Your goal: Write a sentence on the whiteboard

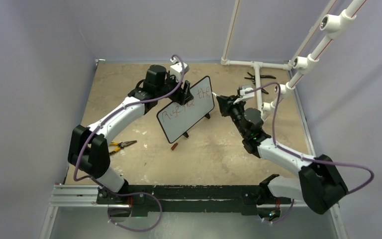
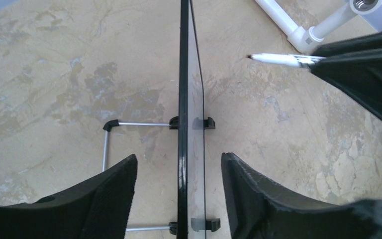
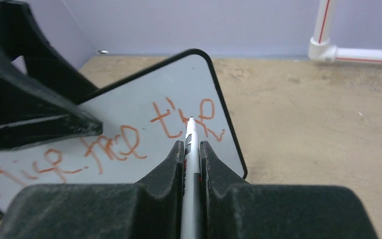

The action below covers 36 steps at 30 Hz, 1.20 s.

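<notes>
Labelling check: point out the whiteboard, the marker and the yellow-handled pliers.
whiteboard (image 1: 186, 110): top view, middle of the white face.
marker (image 3: 191, 144): right wrist view, white barrel just behind the tip.
yellow-handled pliers (image 1: 123, 145): top view, near the pivot.

Yellow-handled pliers (image 1: 121, 146), black pliers (image 1: 257, 77), white pipes (image 1: 266, 64)

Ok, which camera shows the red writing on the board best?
The right wrist view: the sentence runs large across the whiteboard face, with the marker pointing at it. The top external view shows it small and slanted. The left wrist view sees the whiteboard edge-on, no writing.
</notes>
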Each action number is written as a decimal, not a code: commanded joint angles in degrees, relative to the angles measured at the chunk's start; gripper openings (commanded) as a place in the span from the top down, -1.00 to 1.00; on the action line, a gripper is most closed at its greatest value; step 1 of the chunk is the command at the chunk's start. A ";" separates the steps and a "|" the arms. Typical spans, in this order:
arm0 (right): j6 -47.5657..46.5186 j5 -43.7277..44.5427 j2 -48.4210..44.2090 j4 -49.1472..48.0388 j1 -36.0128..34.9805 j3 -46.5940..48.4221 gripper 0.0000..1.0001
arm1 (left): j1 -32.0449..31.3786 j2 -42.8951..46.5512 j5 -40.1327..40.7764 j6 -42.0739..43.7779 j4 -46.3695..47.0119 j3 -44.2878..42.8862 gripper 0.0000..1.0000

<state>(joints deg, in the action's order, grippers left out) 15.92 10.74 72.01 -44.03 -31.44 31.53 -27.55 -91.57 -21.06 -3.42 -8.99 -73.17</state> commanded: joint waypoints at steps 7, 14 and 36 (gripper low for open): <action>-1.93 -19.93 -9.88 2.26 -0.95 -7.86 1.00 | 6.55 14.62 1.24 -2.90 -1.08 3.96 -0.42; -6.85 -30.85 -5.09 -10.10 -8.16 -11.33 1.00 | 9.75 29.42 -2.15 -4.37 -2.91 19.54 -0.44; -7.96 -23.40 15.24 -16.95 -16.10 -2.57 1.00 | 9.91 29.95 -11.02 -0.56 -2.98 28.18 0.53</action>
<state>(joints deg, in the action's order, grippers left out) 8.91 -15.27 86.00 -58.74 -47.24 26.33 -18.00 -62.46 -31.53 -5.34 -12.71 -44.07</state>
